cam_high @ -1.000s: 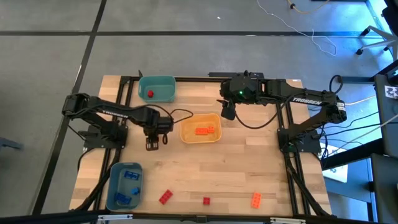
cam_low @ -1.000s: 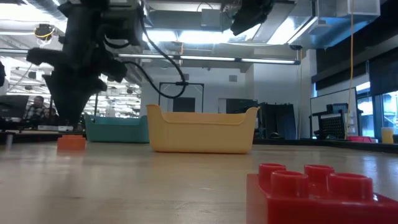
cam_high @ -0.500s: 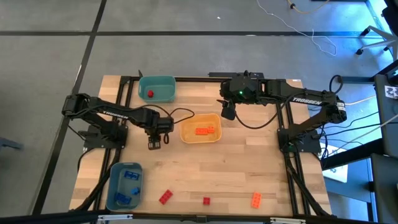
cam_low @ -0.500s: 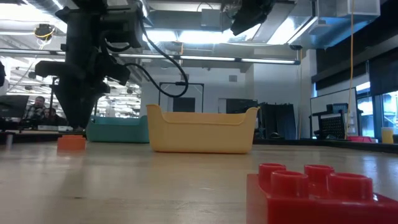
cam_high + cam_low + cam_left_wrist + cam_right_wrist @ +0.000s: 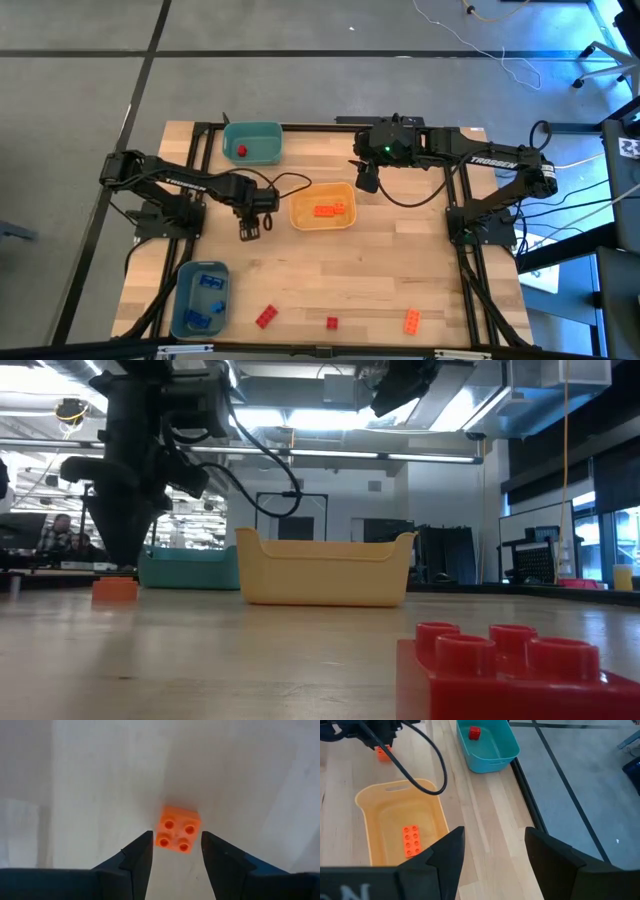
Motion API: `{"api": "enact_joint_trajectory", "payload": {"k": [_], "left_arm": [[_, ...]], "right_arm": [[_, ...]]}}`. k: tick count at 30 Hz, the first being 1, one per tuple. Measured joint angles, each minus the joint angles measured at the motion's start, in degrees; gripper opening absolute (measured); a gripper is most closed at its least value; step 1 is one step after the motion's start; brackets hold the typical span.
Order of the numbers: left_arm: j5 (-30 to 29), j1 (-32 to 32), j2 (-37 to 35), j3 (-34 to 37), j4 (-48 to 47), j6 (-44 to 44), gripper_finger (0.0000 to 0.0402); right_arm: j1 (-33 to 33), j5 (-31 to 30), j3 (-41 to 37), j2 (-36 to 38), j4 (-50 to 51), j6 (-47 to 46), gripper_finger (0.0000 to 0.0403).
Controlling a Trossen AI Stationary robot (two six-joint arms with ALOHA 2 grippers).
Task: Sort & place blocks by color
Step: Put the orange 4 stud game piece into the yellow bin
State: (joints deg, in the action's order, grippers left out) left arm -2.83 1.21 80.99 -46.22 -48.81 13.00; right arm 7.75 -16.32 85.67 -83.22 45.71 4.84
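The left wrist view shows the orange block (image 5: 178,830) between the open left gripper's (image 5: 176,851) fingers, on the table (image 5: 400,270) beside the yellow bin (image 5: 322,209). Left arm points straight down. Right gripper (image 5: 490,847), open and empty, hovers above the table's far edge

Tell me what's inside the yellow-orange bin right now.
The yellow-orange bin holds orange blocks; the right wrist view shows one oblong one. That arm's fingers cover the bin's near end.
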Motion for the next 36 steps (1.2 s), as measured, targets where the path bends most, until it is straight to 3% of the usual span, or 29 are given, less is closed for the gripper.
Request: {"api": "enact_joint_trajectory", "payload": {"k": [8,14,17,36], "left_arm": [[-0.02,-0.26,0.0,0.47,0.31,-10.3,0.016],[1.7,0.0,0.0,4.36,2.69,-10.76,0.016],[-1.05,-0.02,-0.07,5.34,3.9,-10.71,0.016],[-2.4,0.0,-0.04,5.44,8.65,-12.79,0.016]], "right_arm": [[0.02,0.0,0.0,0.0,0.0,-0.02,0.0209],[0.01,0.0,0.0,0.0,0.0,0.01,0.0209],[0.0,0.0,0.0,0.0,0.0,0.08,0.0209],[0.0,-0.02,0.0,0.0,-0.03,0.15,0.0209]]}}
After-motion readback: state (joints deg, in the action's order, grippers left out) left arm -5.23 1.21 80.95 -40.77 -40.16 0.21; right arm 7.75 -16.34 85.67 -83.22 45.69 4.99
